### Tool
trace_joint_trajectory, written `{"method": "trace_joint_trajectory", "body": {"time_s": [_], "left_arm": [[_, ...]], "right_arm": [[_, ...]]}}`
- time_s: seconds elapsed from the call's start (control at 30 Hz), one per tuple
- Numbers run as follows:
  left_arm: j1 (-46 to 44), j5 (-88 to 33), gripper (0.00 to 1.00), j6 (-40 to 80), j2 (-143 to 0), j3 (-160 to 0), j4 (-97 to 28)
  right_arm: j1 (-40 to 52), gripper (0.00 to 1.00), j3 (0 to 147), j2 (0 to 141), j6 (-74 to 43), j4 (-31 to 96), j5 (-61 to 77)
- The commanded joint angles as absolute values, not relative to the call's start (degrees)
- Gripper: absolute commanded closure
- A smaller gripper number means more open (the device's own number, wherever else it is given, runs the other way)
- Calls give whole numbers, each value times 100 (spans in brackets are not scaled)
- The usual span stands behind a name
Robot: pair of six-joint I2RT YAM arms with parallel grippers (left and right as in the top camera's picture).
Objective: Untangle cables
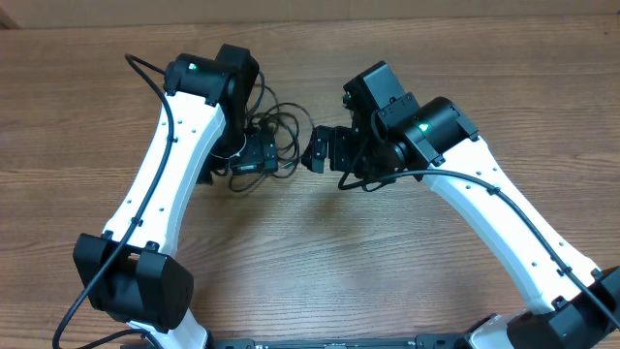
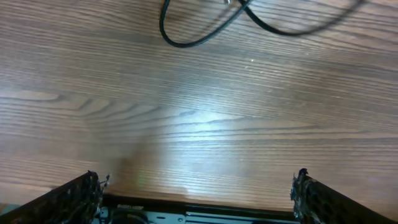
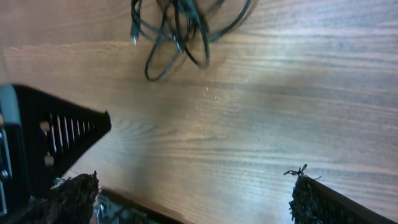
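Plainly, the wooden tabletop [image 1: 320,262] carries everything. The white left arm [image 1: 160,184] reaches from the near left corner toward the middle of the table, and the white right arm [image 1: 504,213] comes in from the near right corner to meet it there. The left gripper [image 2: 196,180] hangs well above the tabletop with its jaws spread as wide as they go and nothing between them. The right gripper [image 3: 193,180], facing it, is likewise fully spread and has hold of nothing. The cables [image 3: 185,31], thin black cords in tangled loops, lie on the tabletop near its middle, below and between the two grippers and touched by neither
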State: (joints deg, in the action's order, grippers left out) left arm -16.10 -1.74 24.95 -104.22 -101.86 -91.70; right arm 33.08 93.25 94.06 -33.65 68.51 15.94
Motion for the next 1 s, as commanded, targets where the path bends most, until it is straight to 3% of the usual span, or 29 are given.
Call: {"method": "trace_joint_trajectory", "body": {"time_s": [0.0, 0.43, 0.63, 0.97], "left_arm": [[-1610, -296, 0, 2477, -10416, -10171, -9153], [-1610, 298, 1, 3175, -10416, -9979, -8224], [-1522, 318, 21, 3514, -10422, -9365, -7133], [-1396, 314, 24, 4547, -10473, -8447, -5474]], "right_arm": [[3308, 0, 9321, 9400, -3249, 6875, 1726], [3308, 0, 9297, 9432, -3256, 6626, 1485], [3308, 0, 9295, 9459, -3256, 6613, 1485], [3308, 0, 9295, 9476, -3256, 6591, 1487]]}}
